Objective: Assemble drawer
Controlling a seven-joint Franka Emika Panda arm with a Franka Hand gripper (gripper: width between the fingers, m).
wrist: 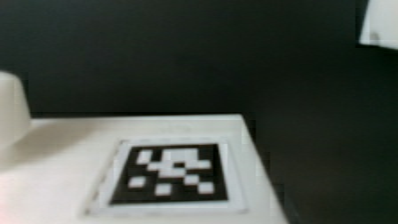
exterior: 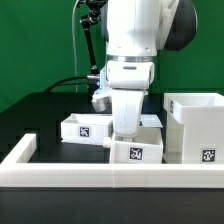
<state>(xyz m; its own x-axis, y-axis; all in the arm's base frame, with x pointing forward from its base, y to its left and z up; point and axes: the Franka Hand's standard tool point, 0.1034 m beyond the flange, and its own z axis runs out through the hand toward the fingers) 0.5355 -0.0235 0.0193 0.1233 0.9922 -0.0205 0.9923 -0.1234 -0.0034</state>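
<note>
White, like the parts around it, the gripper hangs low over the near tray. Its fingertips are hidden behind the wrist body and the tray wall. The wrist view does not show them either, so I cannot tell if it is released, clenched, or grasping the tray. That view shows a white face with a tag, most probably of this same tray. This suggests the hand stands so close in order to move the tray, by gripping or by pushing it.

The near tray sits on the black table, about the middle of the edge nearest the exterior camera, just behind the rail. I judge the rail works as a stop there, keeping parts square.

The second tray stands a little farther from that edge, toward the exterior view's left, apart from the hand, as if waiting its turn.

The housing stands by the same edge toward the exterior view's right, just beside the near tray. Neither tray is inside it, so the drawer is not yet assembled.
</note>
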